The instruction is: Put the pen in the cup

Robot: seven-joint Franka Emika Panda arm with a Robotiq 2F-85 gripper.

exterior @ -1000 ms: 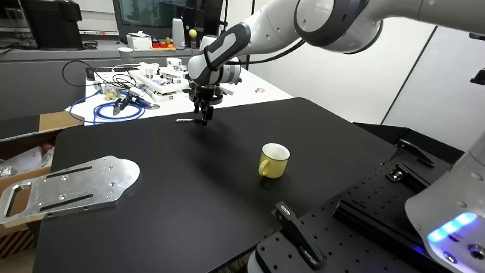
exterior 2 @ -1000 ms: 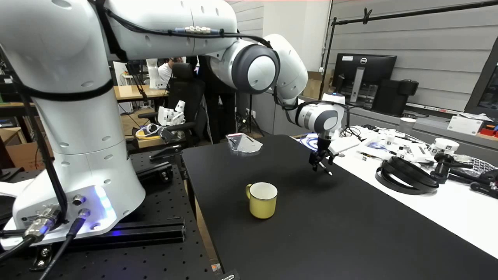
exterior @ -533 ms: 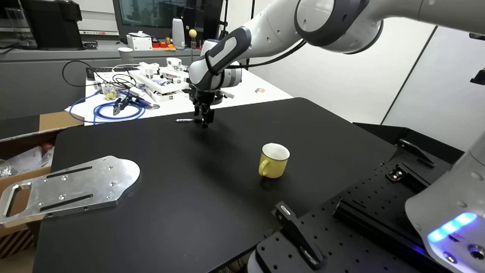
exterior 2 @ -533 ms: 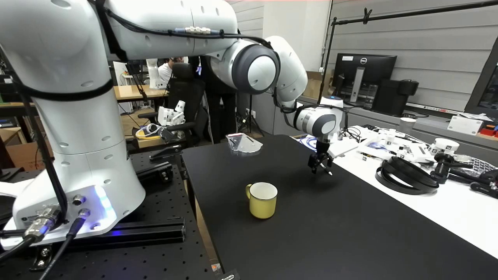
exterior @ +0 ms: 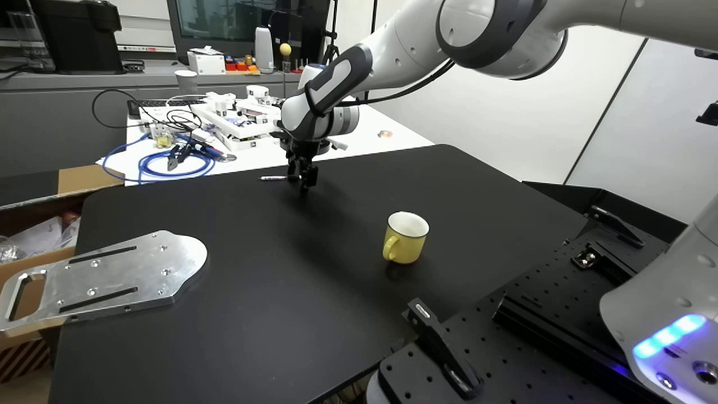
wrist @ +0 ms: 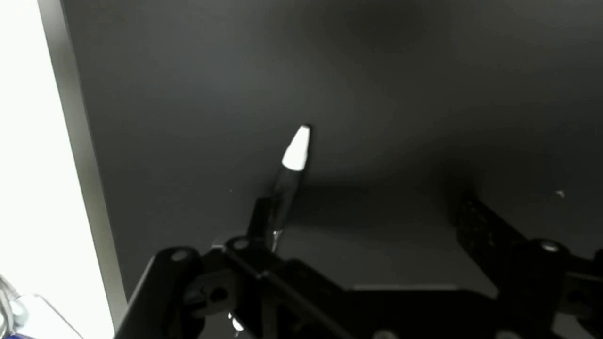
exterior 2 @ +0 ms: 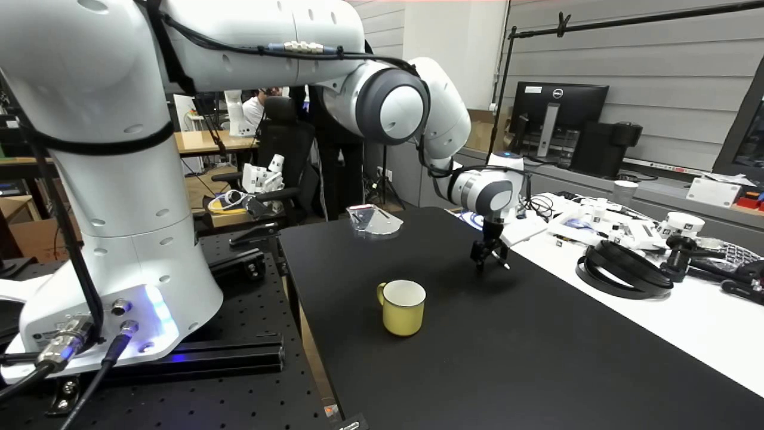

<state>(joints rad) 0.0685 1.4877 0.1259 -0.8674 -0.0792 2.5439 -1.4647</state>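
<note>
The pen, with white and dark parts, lies on the black table near its far edge, in an exterior view [exterior: 273, 178] and in an exterior view [exterior 2: 500, 260]. Its white tip [wrist: 296, 153] shows in the wrist view, while its middle is partly hidden by a finger. My gripper [wrist: 365, 207] is open around the pen, low over the table. The pen lies close along the inside of the left finger there; the right finger is well apart from it. The yellow cup [exterior: 405, 247] stands upright, away from the gripper, and shows in an exterior view [exterior 2: 403, 316].
A silver metal plate [exterior: 129, 269] lies at one side of the black table [exterior: 235, 348]. A white table [exterior: 364, 140] with cables, tools and white parts adjoins the far edge. A cardboard box [exterior: 33, 258] stands beside the table.
My gripper has lowered slightly beside the pen. The pen and cup have not moved.
</note>
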